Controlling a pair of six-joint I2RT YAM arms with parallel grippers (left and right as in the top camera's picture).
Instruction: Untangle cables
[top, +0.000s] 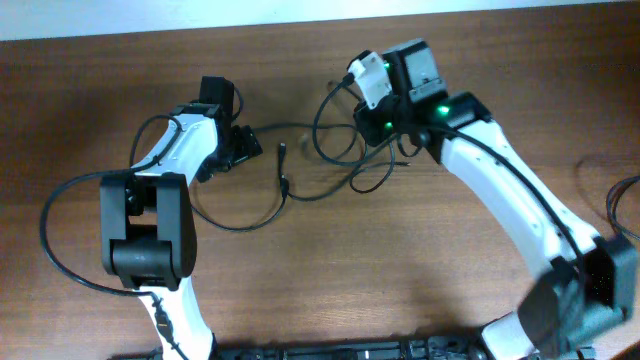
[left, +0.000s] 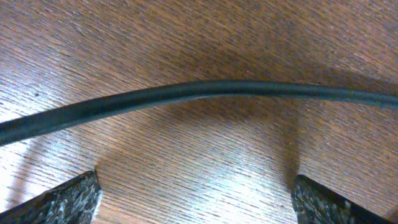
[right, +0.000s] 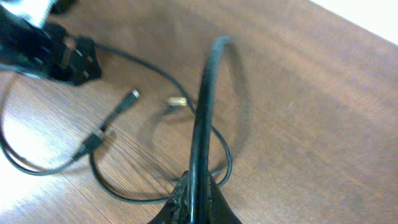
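Thin black cables (top: 300, 195) lie looped and crossed on the wooden table between my arms, with small plugs (top: 282, 152) near the middle. My left gripper (top: 250, 140) is open, low over the table; a black cable (left: 205, 90) runs across the wood just beyond its fingertips (left: 196, 193), not between them. My right gripper (top: 385, 125) is shut on a black cable (right: 202, 118) that rises out of its jaws (right: 198, 196). Below it in the right wrist view lie a cable loop (right: 155, 155) and two plugs (right: 132, 95).
The left arm's base (top: 145, 235) stands at the left with its own cable curving round it. Another black cable (top: 615, 200) lies at the right edge. The table's far edge (top: 300, 25) meets a white wall.
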